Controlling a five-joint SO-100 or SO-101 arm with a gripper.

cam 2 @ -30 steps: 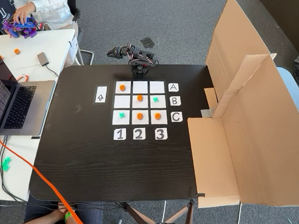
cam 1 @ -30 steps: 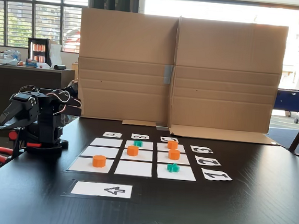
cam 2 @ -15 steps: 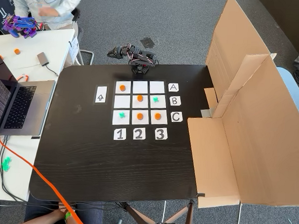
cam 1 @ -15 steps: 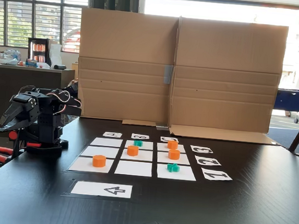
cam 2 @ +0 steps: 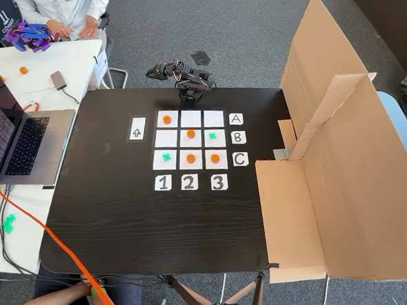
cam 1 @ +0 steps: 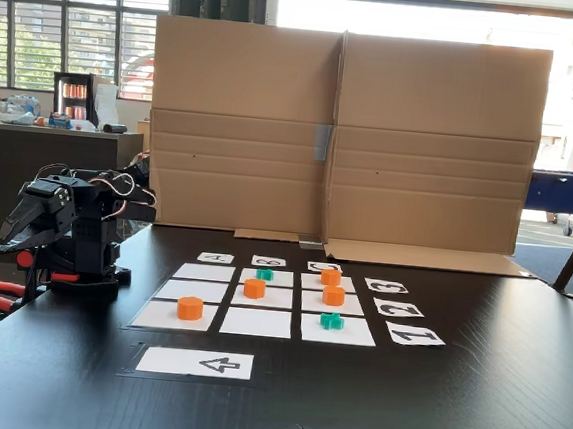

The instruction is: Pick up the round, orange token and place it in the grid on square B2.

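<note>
A dark counter point(cam 1: 470, 411) fills the lower part of the low fixed view. Nearest the camera, low and left of centre, lies a white arrow sheet point(cam 1: 195, 363). Just beyond it sits the grid point(cam 1: 257, 300) of nine white paper rectangles, with number labels point(cam 1: 398, 309) to its right and letter labels along its far edge.

On the grid, the round, orange token point(cam 1: 254, 288) stands on square B2 point(cam 1: 275, 298), the middle cell; from above it shows at centre point(cam 2: 190, 134) of the same cell point(cam 2: 184, 140). Three other orange tokens rest on other cells: one front left point(cam 1: 190, 308), two in the right column point(cam 1: 334, 296). Two teal cross pieces point(cam 1: 331, 321) sit on separate cells.

At mid-left of the low view, the black arm point(cam 1: 69, 231) is folded beside the counter's left edge, well apart from the grid. Its tool point(cam 1: 22, 227) points down to the left and holds nothing; I cannot tell how far its jaws are open.

Farthest back, a tall cardboard screen point(cam 1: 344, 134) stands along the counter's far edge.
</note>
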